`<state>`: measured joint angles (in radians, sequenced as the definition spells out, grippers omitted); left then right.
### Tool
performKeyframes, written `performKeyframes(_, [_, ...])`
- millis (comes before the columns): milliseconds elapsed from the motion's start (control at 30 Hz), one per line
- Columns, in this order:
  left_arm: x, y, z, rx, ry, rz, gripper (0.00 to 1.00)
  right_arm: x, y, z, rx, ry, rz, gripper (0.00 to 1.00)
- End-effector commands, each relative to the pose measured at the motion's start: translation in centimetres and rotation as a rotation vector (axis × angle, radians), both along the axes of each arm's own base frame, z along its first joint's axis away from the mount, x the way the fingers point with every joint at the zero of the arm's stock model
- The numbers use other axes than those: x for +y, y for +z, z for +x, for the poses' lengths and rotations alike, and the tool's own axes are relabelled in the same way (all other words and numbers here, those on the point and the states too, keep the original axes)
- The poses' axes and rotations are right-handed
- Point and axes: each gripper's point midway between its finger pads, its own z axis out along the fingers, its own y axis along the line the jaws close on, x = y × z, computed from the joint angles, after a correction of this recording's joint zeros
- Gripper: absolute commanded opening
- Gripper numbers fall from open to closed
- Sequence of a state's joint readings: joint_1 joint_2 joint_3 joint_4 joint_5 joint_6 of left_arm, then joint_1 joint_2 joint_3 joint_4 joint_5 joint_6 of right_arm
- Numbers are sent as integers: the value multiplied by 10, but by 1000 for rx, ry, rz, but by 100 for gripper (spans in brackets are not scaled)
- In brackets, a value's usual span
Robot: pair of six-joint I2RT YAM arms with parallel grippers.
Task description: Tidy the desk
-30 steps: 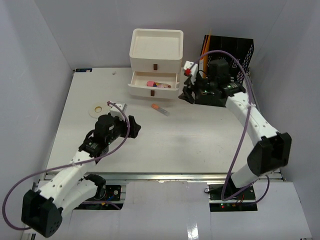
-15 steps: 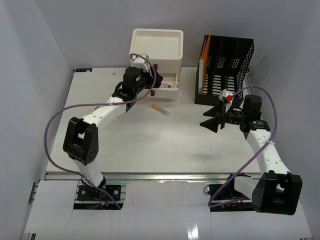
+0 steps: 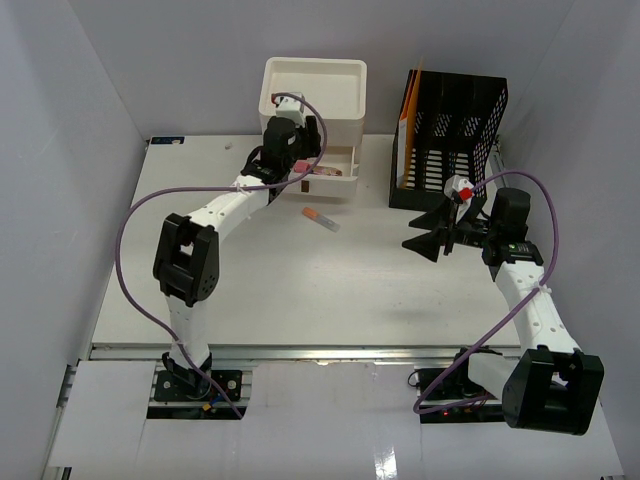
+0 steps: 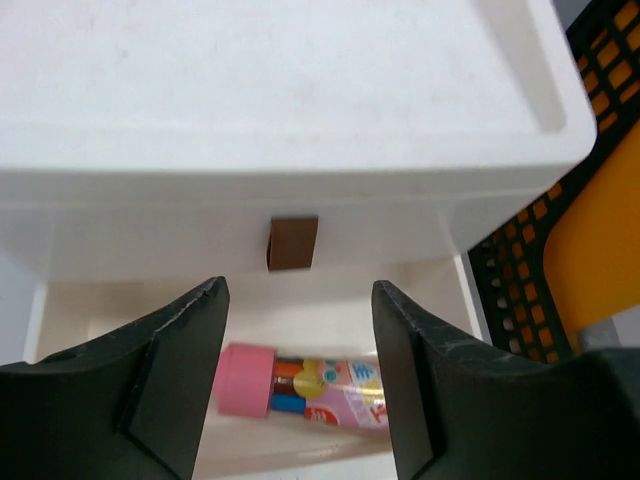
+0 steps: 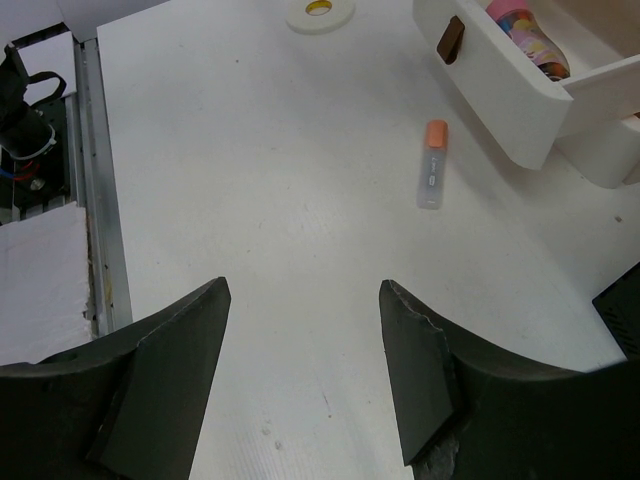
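Note:
The desk [image 3: 300,290] is a white tabletop. My left gripper [image 3: 303,158] reaches the cream three-drawer unit [image 3: 313,95]. In the left wrist view it [image 4: 300,290] is open and empty, over the open middle drawer, with a pink-capped tube of markers [image 4: 300,385] lying below and between the fingers. My right gripper [image 3: 422,235] is open and empty above bare desk at the right, as its wrist view [image 5: 303,290] shows. A clear tube with an orange cap [image 3: 321,218] lies on the desk in front of the open drawer, and also shows in the right wrist view [image 5: 432,165].
A black mesh file organizer [image 3: 455,130] with an orange folder stands at the back right. A roll of white tape [image 5: 320,10] lies on the desk's left side. The metal rail [image 3: 320,352] runs along the near edge. Grey walls enclose the desk.
My left arm swung from the near left of the desk up to the drawer unit. My right gripper drew back from the file organizer to the desk's right side.

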<state>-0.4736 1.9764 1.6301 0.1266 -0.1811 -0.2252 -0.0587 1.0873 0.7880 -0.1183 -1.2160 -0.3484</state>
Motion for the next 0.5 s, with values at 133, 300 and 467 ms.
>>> performKeyframes(133, [-7,23,36,-38,45,51,54,-4,1,3,-12,-4,12,68])
performKeyframes(300, [-8,18,39,-14,48,58,49,-5,1,4,-7,-5,14,68])
performKeyframes(467, [-9,11,38,-2,40,64,52,-6,1,4,-7,-6,14,67])
